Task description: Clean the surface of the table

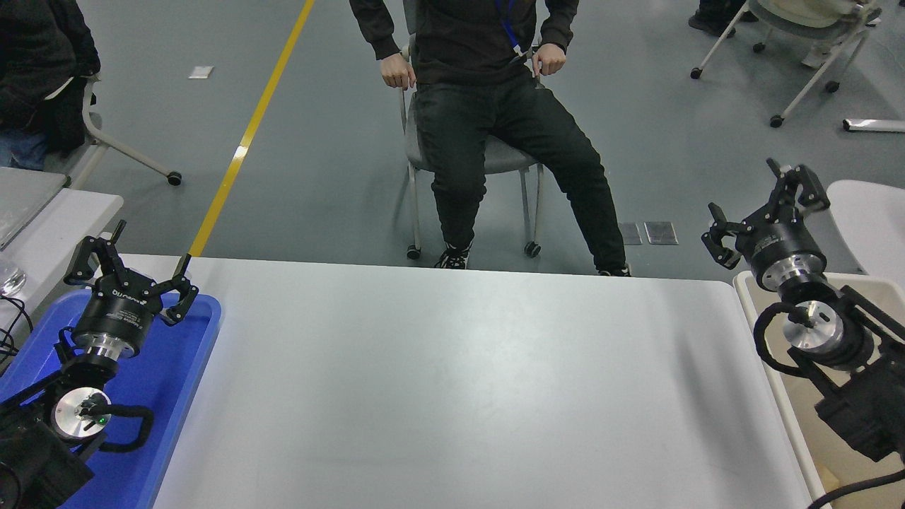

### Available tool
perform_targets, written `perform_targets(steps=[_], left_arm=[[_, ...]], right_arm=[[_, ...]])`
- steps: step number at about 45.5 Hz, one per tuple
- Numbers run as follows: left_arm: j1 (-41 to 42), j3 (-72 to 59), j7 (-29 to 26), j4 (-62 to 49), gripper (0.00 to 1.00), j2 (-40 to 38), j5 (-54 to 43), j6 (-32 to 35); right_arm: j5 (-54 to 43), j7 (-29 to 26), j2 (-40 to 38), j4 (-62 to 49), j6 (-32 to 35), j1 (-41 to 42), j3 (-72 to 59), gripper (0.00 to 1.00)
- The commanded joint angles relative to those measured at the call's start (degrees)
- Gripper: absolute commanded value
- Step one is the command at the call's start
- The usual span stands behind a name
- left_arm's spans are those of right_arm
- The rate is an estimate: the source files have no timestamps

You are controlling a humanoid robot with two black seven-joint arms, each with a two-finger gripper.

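The table surface (459, 382) is a large plain white top with nothing lying on it. My left gripper (131, 256) is parked at the lower left above a blue tray (180, 367), open and empty. My right gripper (760, 205) is at the right, above the far right corner of the table and the edge of a beige bin (771, 367). It is open and empty, fingers pointing away from the camera.
A person (488, 92) sits on a chair beyond the table's far edge. A greyish-white side table (49, 219) stands at the left. Wheeled chairs stand at the top right and top left.
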Motion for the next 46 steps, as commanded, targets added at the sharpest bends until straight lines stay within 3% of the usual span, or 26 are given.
perform_targets(steps=[1,29,46], left_arm=[[-0.01,0.0,0.0,0.06,1.0,0.0,0.0,0.0],[-0.01,0.0,0.0,-0.03,1.0,0.0,0.0,0.0],[-0.01,0.0,0.0,-0.03,1.0,0.0,0.0,0.0]], right_arm=[[-5.24,3.68,1.67,0.31,1.42,-3.14,1.37,0.99],[-5.24,10.27,2.81,-3.47,1.33,-3.05,0.4,0.99],[-5.24,10.54,2.63,-3.47,1.25,-3.84,0.32,0.99]])
